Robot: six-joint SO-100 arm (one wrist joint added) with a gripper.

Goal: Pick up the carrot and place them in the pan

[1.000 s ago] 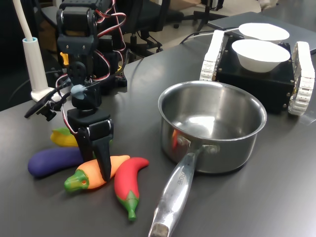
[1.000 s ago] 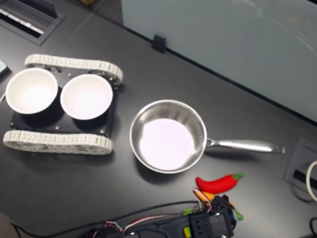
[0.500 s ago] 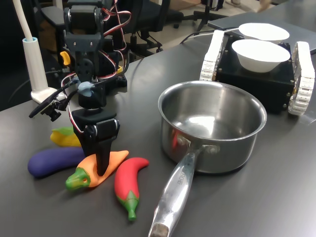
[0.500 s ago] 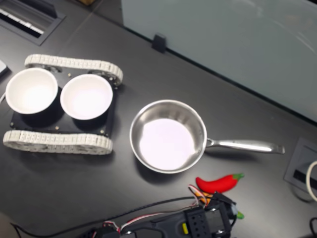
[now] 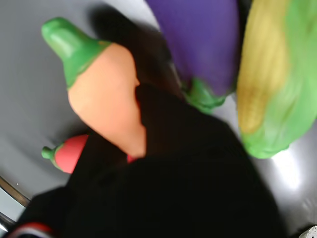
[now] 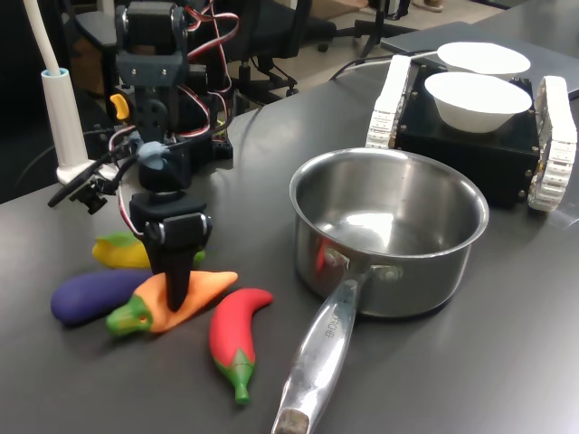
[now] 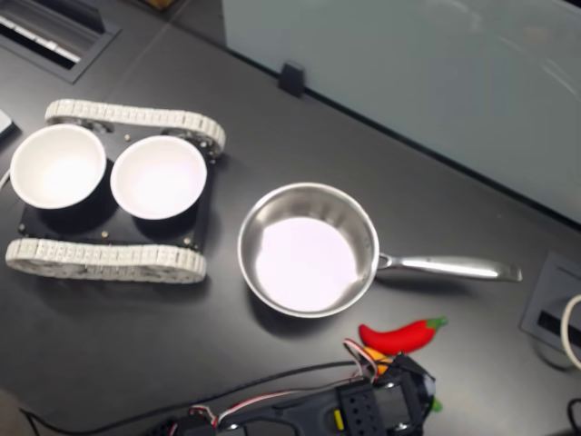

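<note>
The orange carrot (image 6: 210, 284) with its green stem end (image 6: 127, 318) lies tilted on the dark table, left of the pan in the first exterior view. My gripper (image 6: 178, 297) points straight down and is shut on the carrot's middle. In the wrist view the carrot (image 5: 106, 99) presses against a black finger (image 5: 188, 163). The steel pan (image 6: 398, 280) stands empty to the first exterior view's right, its handle (image 6: 321, 353) pointing toward the camera. In the second exterior view the pan (image 7: 254, 213) sits mid-table and the arm (image 7: 363, 413) hides most of the carrot.
A red chili (image 6: 233, 334) lies beside the carrot, toward the pan handle. A purple eggplant (image 6: 90, 294) and yellow corn (image 6: 122, 250) lie on its other side. Two white bowls (image 6: 475, 99) sit on a black tracked base behind the pan. A white post (image 6: 63, 117) stands at the back left.
The gripper has closed in on the carrot and shifted slightly left in the first exterior view. The carrot moved with it, its stem end swinging up and left, away from the chili.
</note>
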